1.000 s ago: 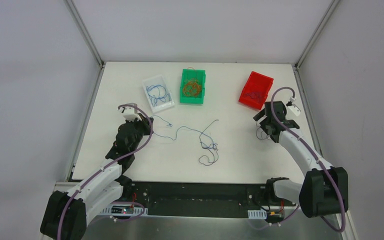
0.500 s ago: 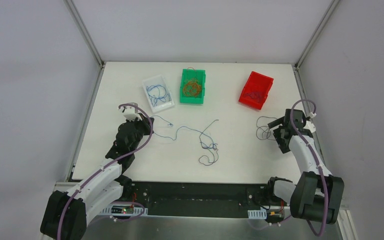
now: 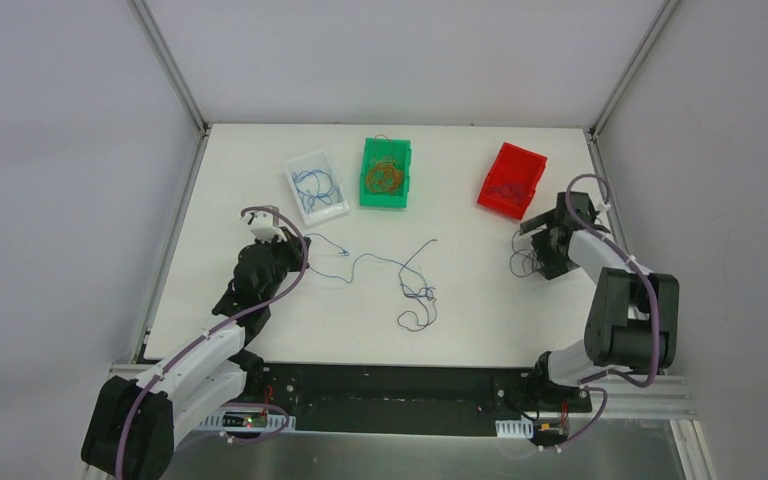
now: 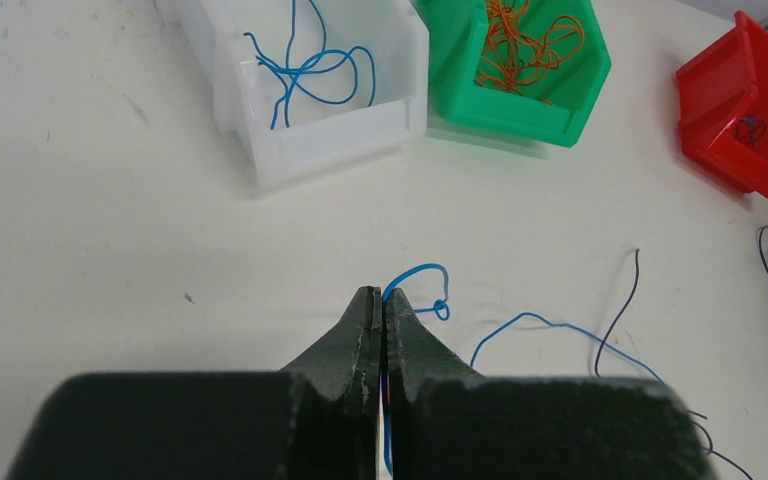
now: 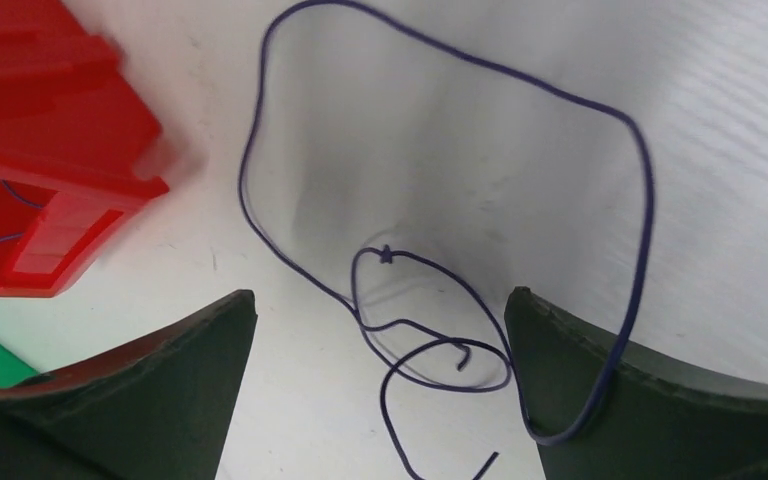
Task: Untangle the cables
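Left gripper [image 4: 380, 300] pinched tight on one blue cable [image 4: 441, 308], strand trailing right across table [image 4: 110, 200]. Right gripper [image 5: 380, 300] spread wide, one purple cable [image 5: 390, 254] looped on table between fingers. Three bins beyond: white bin [image 4: 330, 135], green bin [image 4: 505, 115], red bin [image 4: 735, 165].

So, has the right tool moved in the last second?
Yes. In the top view the right tool swung rightward away from the red bin, then came partway back, and is now open over the purple wire.
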Controlling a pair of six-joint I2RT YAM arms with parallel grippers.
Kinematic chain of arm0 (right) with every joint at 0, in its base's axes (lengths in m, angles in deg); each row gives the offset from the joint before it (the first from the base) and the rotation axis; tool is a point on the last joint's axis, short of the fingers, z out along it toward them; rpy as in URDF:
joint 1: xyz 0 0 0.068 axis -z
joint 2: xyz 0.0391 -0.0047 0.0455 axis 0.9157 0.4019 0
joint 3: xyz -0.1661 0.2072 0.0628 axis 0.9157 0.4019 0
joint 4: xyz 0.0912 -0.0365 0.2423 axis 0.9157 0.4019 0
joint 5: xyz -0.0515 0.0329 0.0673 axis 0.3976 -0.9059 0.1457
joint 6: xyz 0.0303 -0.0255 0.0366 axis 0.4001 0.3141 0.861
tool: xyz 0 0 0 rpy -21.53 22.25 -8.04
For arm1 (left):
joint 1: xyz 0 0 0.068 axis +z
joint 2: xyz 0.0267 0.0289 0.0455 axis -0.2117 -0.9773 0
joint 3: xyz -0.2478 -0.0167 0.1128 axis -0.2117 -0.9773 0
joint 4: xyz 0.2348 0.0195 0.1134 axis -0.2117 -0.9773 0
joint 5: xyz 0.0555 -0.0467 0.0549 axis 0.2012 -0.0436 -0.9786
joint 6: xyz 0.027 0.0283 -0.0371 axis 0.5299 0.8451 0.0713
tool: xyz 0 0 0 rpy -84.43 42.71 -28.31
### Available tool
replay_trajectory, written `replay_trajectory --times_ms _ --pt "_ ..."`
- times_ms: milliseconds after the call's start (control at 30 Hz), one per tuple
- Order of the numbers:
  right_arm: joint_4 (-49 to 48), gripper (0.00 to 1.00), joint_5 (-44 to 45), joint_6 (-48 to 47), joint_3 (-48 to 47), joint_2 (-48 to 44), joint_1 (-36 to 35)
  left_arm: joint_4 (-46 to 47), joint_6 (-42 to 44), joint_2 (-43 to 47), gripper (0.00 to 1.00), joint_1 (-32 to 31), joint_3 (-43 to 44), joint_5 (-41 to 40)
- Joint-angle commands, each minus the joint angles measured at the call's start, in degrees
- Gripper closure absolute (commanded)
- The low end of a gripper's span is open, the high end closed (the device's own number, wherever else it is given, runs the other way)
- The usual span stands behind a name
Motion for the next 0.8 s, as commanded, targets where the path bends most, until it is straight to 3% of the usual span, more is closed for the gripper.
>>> replay_trajectory --times_ms 0,433,633,700,733,767 --pt "9.4 0.00 9.6 -0.7 -9.6 6.1 -6.3 1.8 0.4 -0.5 1.00 0.3 2.3 0.1" --pt "20.3 0.01 19.3 -5.4 -22.8 21.5 -13.0 1.6 0.8 -0.8 1.00 0.3 2.5 -0.4" --pt "17.9 0.02 19.9 -7.4 -22.0 21.2 -16.3 1.5 0.8 -0.6 1.00 0.3 2.5 -0.5" --pt "16.5 0.12 18.4 -8.0 -21.1 20.6 -16.4 1.4 0.8 -0.5 1.00 0.3 2.6 -0.5" --pt "15.9 0.22 17.8 -8.3 -20.8 20.4 -16.4 1.4 0.8 -0.4 1.00 0.3 2.6 -0.5" --pt "15.5 0.37 17.6 -8.5 -20.7 20.2 -16.4 1.3 0.8 -0.3 1.00 0.3 2.5 -0.5"
